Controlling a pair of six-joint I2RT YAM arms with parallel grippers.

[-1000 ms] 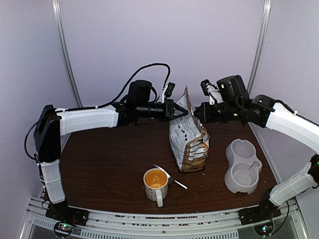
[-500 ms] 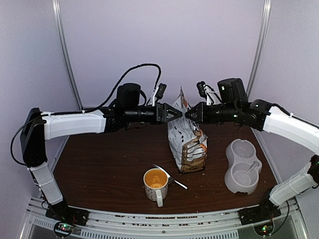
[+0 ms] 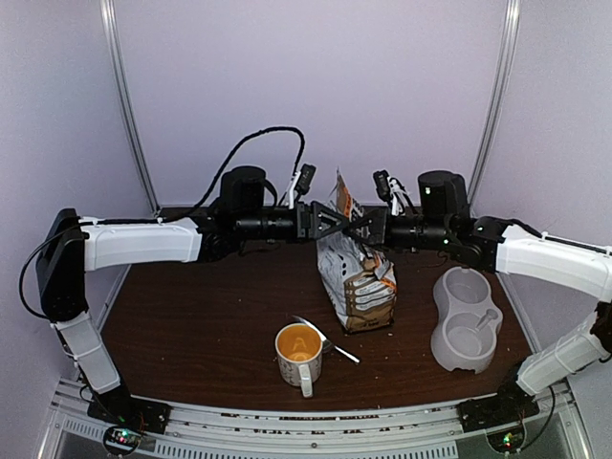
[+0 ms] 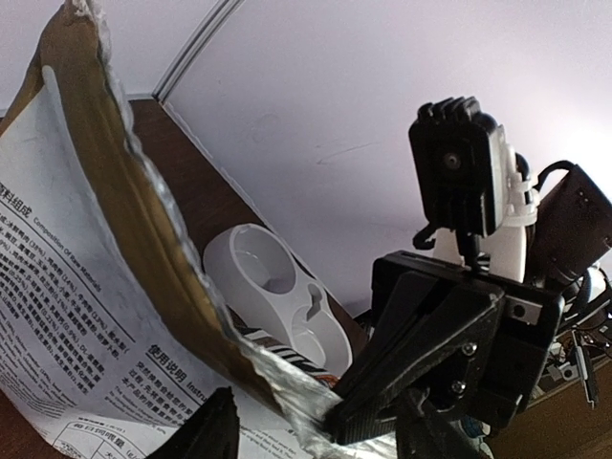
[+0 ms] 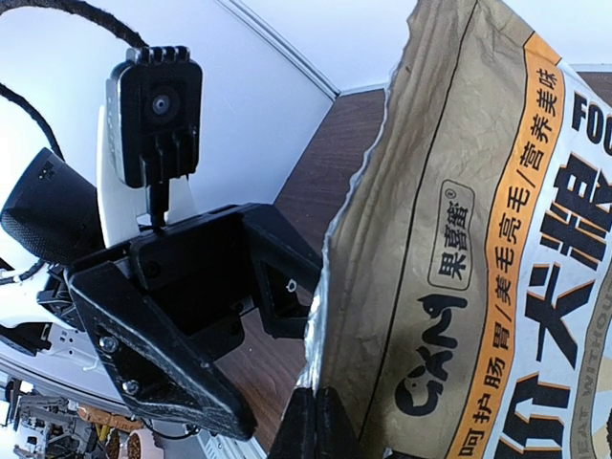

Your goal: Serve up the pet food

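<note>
Lilac walls (image 3: 316,96) close in a dark brown table (image 3: 210,325) with both arms stretched out level above its far half. From the left side the left arm (image 3: 143,241) reaches toward the middle, and the left gripper (image 3: 340,223) stands with its jaws spread apart, set at the torn top edge of the pet food bag (image 3: 359,277); in the left wrist view that ragged edge runs down between its two fingers, which do not pinch it. Nearer the front edge, left of the bag, a white mug (image 3: 298,352) with an orange inside stands upright with its handle toward the arm bases, and a metal spoon (image 3: 330,339) lies on the table just beside it. The bag stands upright at the middle of the table, its mouth open at the top; the pellets inside cannot be seen. From the other side the right gripper (image 5: 317,413) has its fingers pressed together on the bag's top edge, close to the left gripper's tips. To the right of the bag, apart from it, a translucent white double bowl (image 3: 466,320) sits on the table.
</note>
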